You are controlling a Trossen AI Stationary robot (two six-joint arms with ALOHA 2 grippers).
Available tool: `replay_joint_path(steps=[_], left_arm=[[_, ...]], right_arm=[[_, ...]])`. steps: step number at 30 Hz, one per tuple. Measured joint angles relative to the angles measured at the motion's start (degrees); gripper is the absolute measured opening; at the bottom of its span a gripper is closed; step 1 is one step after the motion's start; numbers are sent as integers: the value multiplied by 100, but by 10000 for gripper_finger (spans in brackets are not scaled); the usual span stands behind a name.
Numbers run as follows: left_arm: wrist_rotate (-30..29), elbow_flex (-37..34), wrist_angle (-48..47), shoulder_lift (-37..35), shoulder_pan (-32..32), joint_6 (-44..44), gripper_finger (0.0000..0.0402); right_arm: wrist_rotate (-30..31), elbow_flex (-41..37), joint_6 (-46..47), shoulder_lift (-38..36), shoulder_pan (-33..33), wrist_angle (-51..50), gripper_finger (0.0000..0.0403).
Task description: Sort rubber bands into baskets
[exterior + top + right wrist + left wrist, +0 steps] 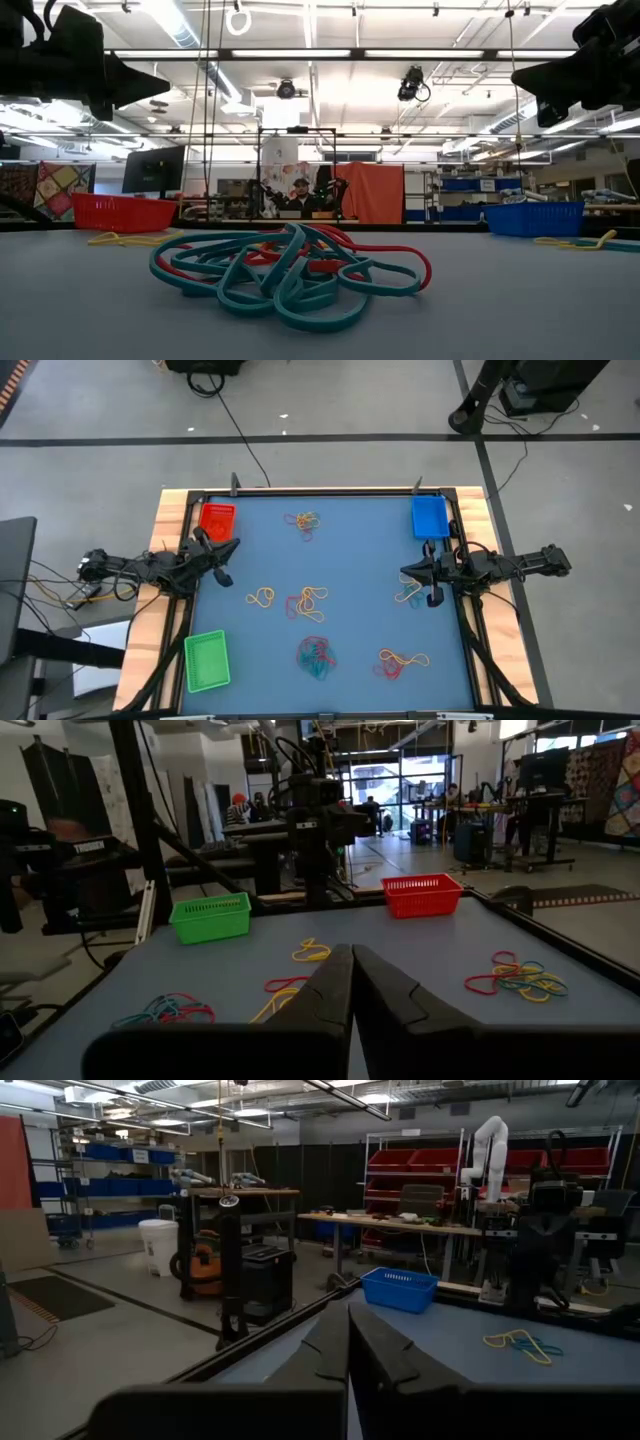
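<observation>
Rubber bands lie in several small tangles on the blue table: a far one (304, 521), two at the middle (262, 597) (308, 602), a red-teal one near the front (316, 655) (290, 268), a red-yellow one (400, 660), and a yellow-teal one (408, 592) below my right gripper. The red basket (218, 520) stands far left, the blue basket (430, 516) far right, the green basket (207, 660) near left. My left gripper (230, 563) (350, 1342) is shut and empty, raised beside the red basket. My right gripper (404, 574) (352, 978) is shut and empty, raised at the right.
A wooden frame with black rails (170, 520) borders the table. Black cables run along both arms and across the floor beyond the far edge. The low view shows a person (298, 195) far off in the room behind the table.
</observation>
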Motion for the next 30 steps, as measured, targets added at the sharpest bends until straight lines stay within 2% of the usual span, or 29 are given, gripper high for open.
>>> replay_joint_path(steps=[12,17,24,26,30], left_arm=[[0,0,1,0,0,-1,6],[0,-2,0,0,2,0,6],[0,0,1,0,1,-1,6],[0,-1,11,0,2,-1,6],[0,0,101,0,0,-2,6]], right_arm=[[0,1,93,0,-1,17,23],[0,1,448,-1,0,459,23],[23,0,479,-1,-1,839,23],[203,1,454,1,-1,995,23],[966,1,337,-1,-1,1253,23]])
